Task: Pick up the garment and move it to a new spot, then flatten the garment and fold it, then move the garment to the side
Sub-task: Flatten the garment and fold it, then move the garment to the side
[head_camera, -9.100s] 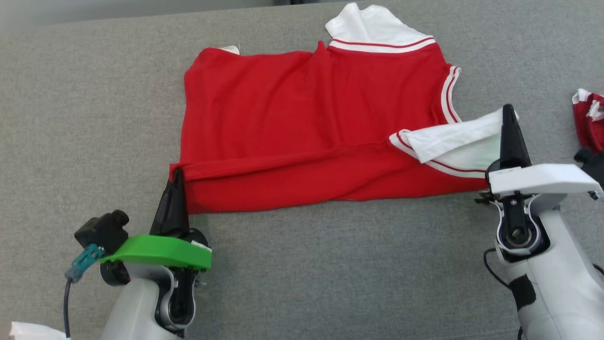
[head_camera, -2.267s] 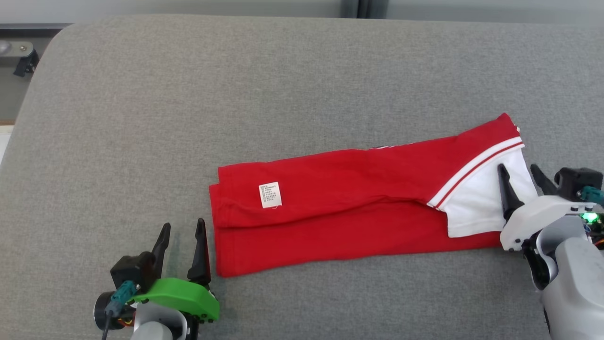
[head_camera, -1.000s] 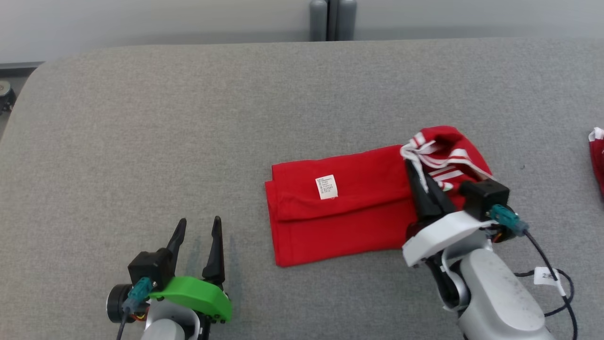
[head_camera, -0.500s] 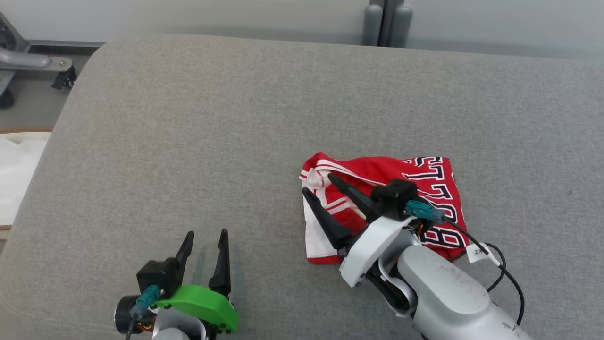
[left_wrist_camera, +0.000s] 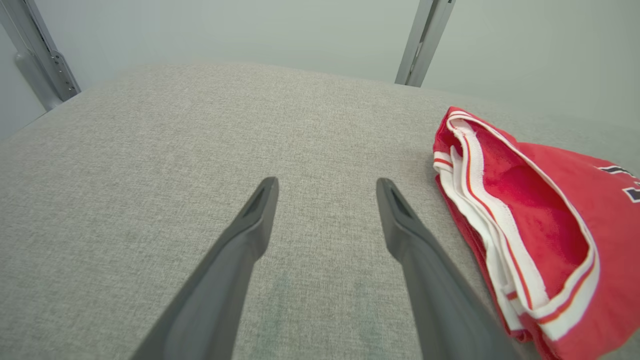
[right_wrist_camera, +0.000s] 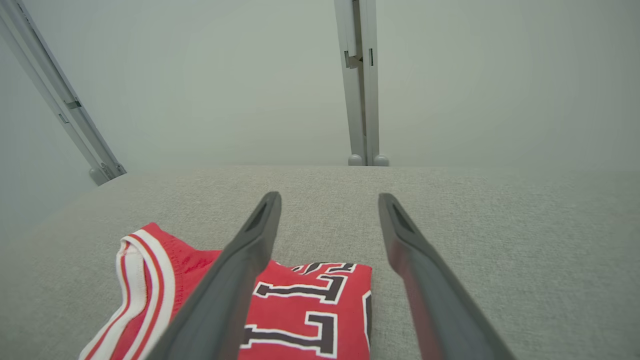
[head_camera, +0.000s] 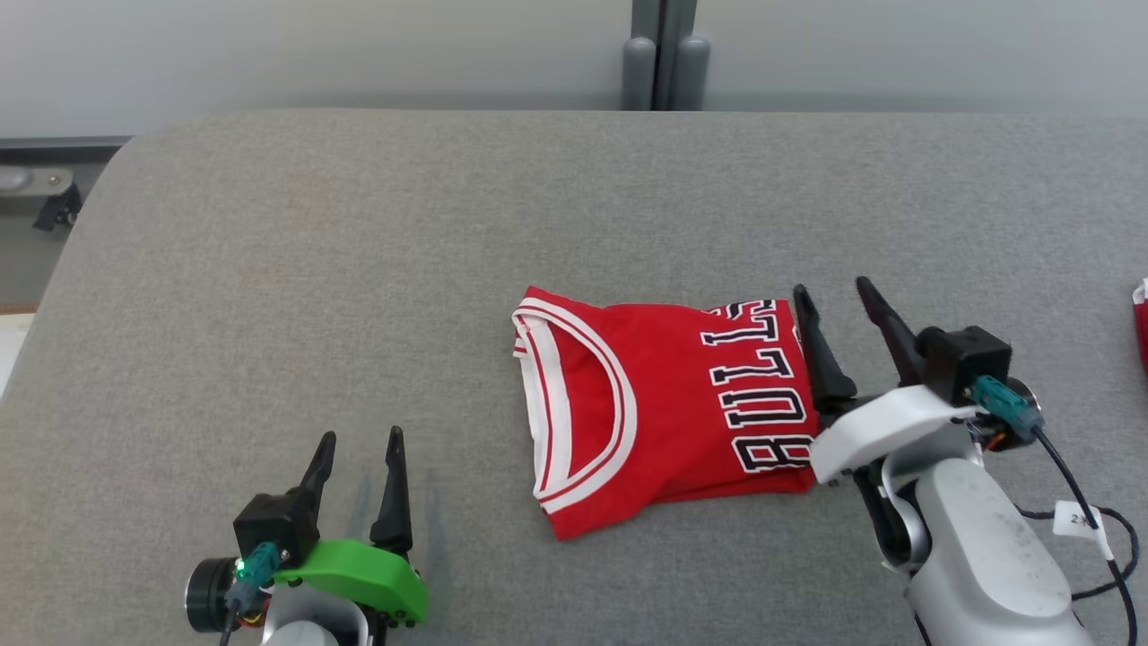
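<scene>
Both jaws are spread apart, nothing between either pair. My left gripper (head_camera: 361,433) is down at the lower left over bare grey cushion (head_camera: 314,269), well apart from the jersey (head_camera: 664,404). That's lying folded into a compact red rectangle near the middle, white-and-red neckline trim on its left side, BULLS lettering along its right. My right gripper (head_camera: 830,285) is just beside that right edge, with its left finger running along it, beside the lettering (can't tell if it's actually touching the fabric).
</scene>
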You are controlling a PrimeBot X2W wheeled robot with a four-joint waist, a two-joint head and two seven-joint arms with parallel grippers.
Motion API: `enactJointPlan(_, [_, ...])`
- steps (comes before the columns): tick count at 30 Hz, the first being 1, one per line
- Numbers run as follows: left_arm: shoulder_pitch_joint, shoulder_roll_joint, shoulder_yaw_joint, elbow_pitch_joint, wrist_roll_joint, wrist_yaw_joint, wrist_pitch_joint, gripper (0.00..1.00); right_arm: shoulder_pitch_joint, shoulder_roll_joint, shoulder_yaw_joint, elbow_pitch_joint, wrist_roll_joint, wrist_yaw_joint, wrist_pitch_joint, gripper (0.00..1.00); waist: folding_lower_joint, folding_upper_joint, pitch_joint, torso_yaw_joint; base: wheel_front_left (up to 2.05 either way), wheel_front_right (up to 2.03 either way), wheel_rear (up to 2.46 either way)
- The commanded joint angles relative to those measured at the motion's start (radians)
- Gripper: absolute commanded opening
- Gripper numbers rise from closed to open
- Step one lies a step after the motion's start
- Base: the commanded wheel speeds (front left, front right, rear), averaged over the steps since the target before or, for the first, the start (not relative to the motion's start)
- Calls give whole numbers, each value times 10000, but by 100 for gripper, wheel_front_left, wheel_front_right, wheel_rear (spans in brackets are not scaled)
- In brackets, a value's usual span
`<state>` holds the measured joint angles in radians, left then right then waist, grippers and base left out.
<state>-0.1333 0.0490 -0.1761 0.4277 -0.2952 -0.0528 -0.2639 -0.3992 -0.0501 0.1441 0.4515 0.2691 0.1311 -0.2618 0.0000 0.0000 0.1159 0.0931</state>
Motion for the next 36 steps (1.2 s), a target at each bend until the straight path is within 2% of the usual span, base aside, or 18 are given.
enactJointPlan(1, [16,40,76,-69,176,-51,1,100,337,-25,-274,-112,-201,-10,-39,100,0,0,-165,-367,0,0,0])
enactJointPlan(8, [465,40,309,-160,563,-178,1,100,1625,-23,-1358,-254,-727,-10,-42,100,0,0,-536,-825,0,0,0])
enactJointPlan(14, [1093,40,357,-325,583,-98,1,100,2596,-26,-1534,-21,-695,-10,-42,100,0,0,-813,-1017,0,0,0])
enactJointPlan(20, [1295,40,271,-464,527,-79,1,100,2841,-28,-1485,23,-693,-10,-43,100,0,0,-703,-1001,0,0,0])
enactJointPlan(30, [613,40,126,-684,615,-259,1,100,1541,-26,-1202,145,-986,-10,-41,100,0,0,129,-547,0,0,0])
enactJointPlan(36, [55,40,-58,-714,529,-402,1,100,-287,-34,-424,1404,-1579,-10,-42,100,0,0,930,-54,0,0,0])
